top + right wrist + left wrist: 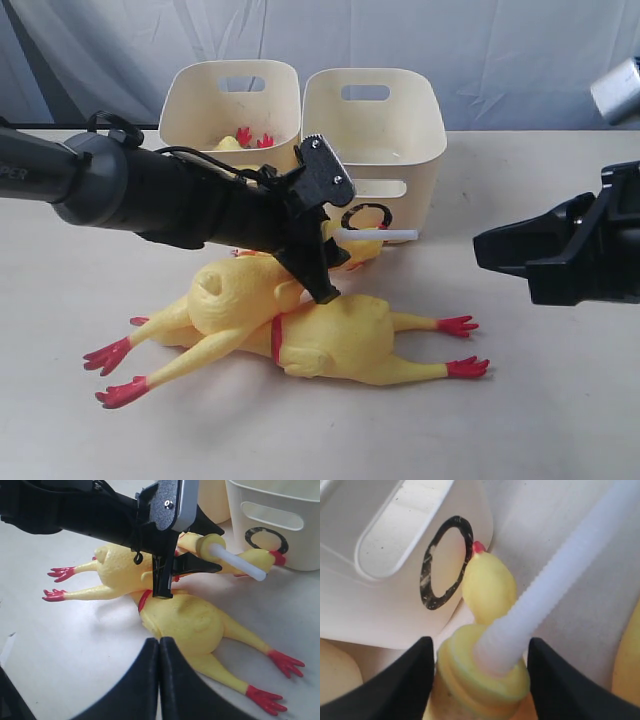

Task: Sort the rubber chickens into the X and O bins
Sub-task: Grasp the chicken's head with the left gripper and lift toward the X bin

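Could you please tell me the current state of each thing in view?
left gripper: jaws flanking white-tubed item's yellow end, grip unclear.
right gripper: shut, empty.
white-tubed item: yellow end between left jaws.
right large chicken: lying on table.
left large chicken: lying against right large chicken.
O bin: upright.
left bin: upright, holds another chicken.

One sign read clearly: a black O (pixel 366 217) on the front wall of the right-hand cream bin (pixel 410 125), just under its slot handle (pixel 386 187). In the left wrist view the black O (pixel 447 562) showed as a hand-made ring, its black chipped and flaked in places.
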Controlling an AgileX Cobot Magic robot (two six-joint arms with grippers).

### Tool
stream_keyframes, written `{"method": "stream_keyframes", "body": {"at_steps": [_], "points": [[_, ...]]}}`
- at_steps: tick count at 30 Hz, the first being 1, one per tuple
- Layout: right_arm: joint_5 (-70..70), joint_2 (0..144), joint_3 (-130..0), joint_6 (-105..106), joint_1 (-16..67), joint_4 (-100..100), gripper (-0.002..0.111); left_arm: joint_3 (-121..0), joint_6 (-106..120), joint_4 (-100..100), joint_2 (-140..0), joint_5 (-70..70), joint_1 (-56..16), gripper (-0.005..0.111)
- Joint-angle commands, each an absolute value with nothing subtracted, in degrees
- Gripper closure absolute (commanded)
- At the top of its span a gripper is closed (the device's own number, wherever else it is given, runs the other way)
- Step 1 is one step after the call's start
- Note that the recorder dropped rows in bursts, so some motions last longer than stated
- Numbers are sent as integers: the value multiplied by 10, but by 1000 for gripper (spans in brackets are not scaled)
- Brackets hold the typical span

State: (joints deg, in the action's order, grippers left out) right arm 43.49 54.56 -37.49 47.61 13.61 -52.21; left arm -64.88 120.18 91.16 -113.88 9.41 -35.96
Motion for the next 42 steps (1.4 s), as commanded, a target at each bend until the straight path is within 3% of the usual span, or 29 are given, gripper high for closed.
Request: {"method": "stream_keyframes", "body": {"at_steps": [1,9,22,31,42], "points": [[433,545,-380,478,137,-525,109,-652,1219,916,-1139,94,-361,55],[436,545,-380,478,137,-525,109,-652,1219,904,-1139,87,-361,57],[437,545,-380,478,137,-525,109,-652,1219,904,-1117,87,-361,72],[437,545,-380,478,137,-525,109,-652,1217,905,-1073,91,-361,107],[437,545,-380,478,137,-525,109,-652,1154,931,-999,61,-361,107]]}}
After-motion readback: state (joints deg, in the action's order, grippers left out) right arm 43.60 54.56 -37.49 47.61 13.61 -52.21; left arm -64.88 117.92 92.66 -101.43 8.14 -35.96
